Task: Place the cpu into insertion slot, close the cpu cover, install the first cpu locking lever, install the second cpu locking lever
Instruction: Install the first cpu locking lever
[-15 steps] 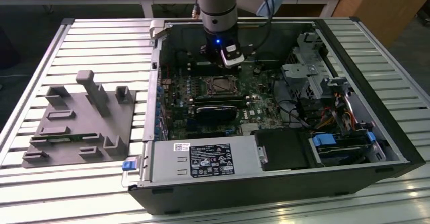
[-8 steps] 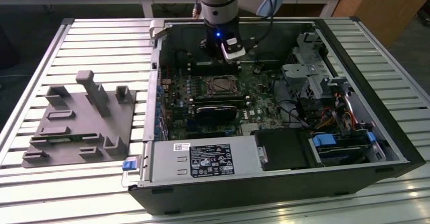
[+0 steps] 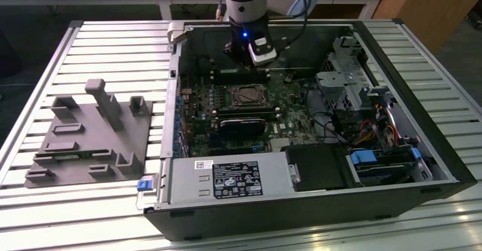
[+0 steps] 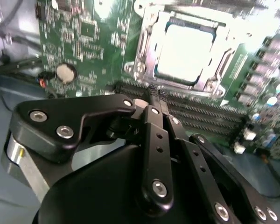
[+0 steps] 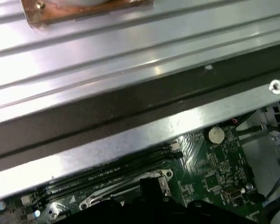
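Observation:
The cpu (image 4: pixel 189 51) lies flat in the insertion slot (image 4: pixel 144 51) in the middle of the green motherboard, silvery top up; it also shows in the exterior view (image 3: pixel 245 96). A metal cover frame (image 4: pixel 214 81) lies flat around the chip's top. I cannot make out how the locking levers stand. My gripper (image 4: pixel 154 93) hangs over the long black memory slots (image 4: pixel 200 114) just beside the socket, toward the far case wall in the exterior view (image 3: pixel 254 66). Its black fingers (image 4: pixel 156 140) are shut together with nothing between them.
The open computer case (image 3: pixel 421 149) stands on a slatted metal table (image 3: pixel 90 48). A grey fixture block (image 3: pixel 94 132) stands at the exterior view's left. A coin battery (image 5: pixel 216 135), cables (image 3: pixel 354 130), a drive cage (image 3: pixel 342 87) and a black fan module (image 3: pixel 241 128) surround the socket.

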You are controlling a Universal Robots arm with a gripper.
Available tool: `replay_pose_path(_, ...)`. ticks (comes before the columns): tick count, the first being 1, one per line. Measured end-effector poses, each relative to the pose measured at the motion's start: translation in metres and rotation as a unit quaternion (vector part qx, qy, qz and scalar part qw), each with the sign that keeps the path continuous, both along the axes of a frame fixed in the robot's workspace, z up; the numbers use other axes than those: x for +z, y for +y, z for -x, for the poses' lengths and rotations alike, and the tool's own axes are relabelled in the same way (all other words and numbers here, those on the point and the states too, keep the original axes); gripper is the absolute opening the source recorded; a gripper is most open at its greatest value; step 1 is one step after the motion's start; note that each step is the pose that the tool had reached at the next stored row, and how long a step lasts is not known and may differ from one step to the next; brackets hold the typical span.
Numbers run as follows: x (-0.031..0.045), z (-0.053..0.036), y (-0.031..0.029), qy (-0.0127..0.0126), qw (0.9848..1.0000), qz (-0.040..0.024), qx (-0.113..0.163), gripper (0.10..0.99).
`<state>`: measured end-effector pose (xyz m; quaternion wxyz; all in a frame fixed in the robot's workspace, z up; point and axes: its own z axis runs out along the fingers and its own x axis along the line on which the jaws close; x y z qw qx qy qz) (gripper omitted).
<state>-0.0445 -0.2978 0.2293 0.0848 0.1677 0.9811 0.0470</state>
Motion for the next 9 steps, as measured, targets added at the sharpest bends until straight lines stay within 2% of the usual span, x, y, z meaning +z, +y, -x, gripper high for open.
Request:
replay_pose_path(4, 0.0000, 0.0000, -0.0001, 0.0000, 0.9997, 0.0226, 0.000, 0.106)
replay_pose_path(7, 0.0000, 0.0000, -0.0004, 0.0002, 0.9994, 0.0343, 0.000, 0.106)
replay_pose_path(9, -0.0001, 0.0000, -0.0008, 0.0002, 0.9993, 0.0384, 0.000, 0.106)
